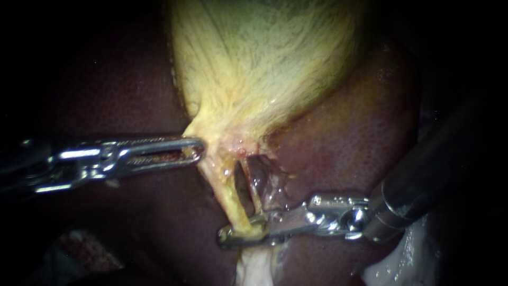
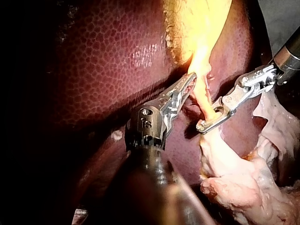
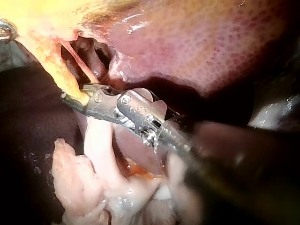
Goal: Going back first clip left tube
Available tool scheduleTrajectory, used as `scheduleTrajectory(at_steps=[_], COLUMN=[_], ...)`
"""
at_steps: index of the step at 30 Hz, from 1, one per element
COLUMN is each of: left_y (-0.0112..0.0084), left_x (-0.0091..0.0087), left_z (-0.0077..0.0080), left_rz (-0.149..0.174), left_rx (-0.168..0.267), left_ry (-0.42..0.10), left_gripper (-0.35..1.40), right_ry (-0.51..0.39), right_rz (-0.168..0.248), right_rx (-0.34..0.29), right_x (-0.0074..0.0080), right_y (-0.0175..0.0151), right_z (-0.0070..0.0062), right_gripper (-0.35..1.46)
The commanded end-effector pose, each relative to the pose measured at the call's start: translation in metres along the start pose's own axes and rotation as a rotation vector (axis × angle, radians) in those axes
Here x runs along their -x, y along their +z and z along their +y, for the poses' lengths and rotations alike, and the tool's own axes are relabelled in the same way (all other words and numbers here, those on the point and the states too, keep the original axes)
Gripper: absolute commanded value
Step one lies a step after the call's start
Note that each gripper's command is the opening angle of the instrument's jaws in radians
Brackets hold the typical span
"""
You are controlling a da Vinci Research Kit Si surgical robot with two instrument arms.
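The yellow gallbladder narrows to a neck above the dark liver. From the neck the left tube runs down as a yellow strand, and a thinner pinkish right tube lies beside it across a dark gap. My right instrument comes in from the right, its jaws closed around the left tube low down; the same grip shows in the left wrist view and in the right wrist view. My left instrument holds the edge of the gallbladder neck, jaws shut on it.
Pale loose tissue hangs below the tubes, under my right instrument. The liver lies behind the working area and to its left and right. Far left and far right of the endoscope view are dark.
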Motion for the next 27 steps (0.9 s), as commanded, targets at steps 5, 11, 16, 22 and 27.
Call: scheduleTrajectory(at_steps=[5,11,16,22,27], left_y=[-0.0001,-0.0001,-0.0001,-0.0002,-0.0002], left_x=[0.0000,0.0000,0.0000,0.0000,0.0000], left_z=[0.0000,0.0000,0.0000,0.0000,0.0000], left_rz=[0.000,0.000,0.000,0.000,0.000], left_rx=[-0.001,-0.001,-0.001,-0.001,-0.001], left_ry=[0.000,0.000,0.000,0.000,0.000], left_gripper=[-0.35,-0.35,-0.35,-0.35,-0.35], right_ry=[0.000,-0.001,-0.001,-0.030,-0.141], right_rz=[-0.003,-0.006,-0.009,0.030,0.054], right_rx=[0.001,0.002,0.003,-0.005,0.000], right_x=[0.0001,0.0001,0.0001,-0.0002,-0.0007], right_y=[0.0000,0.0000,0.0000,0.0001,0.0006], right_z=[0.0000,-0.0001,-0.0002,-0.0001,0.0000], right_gripper=[-0.35,-0.35,-0.35,0.22,0.50])
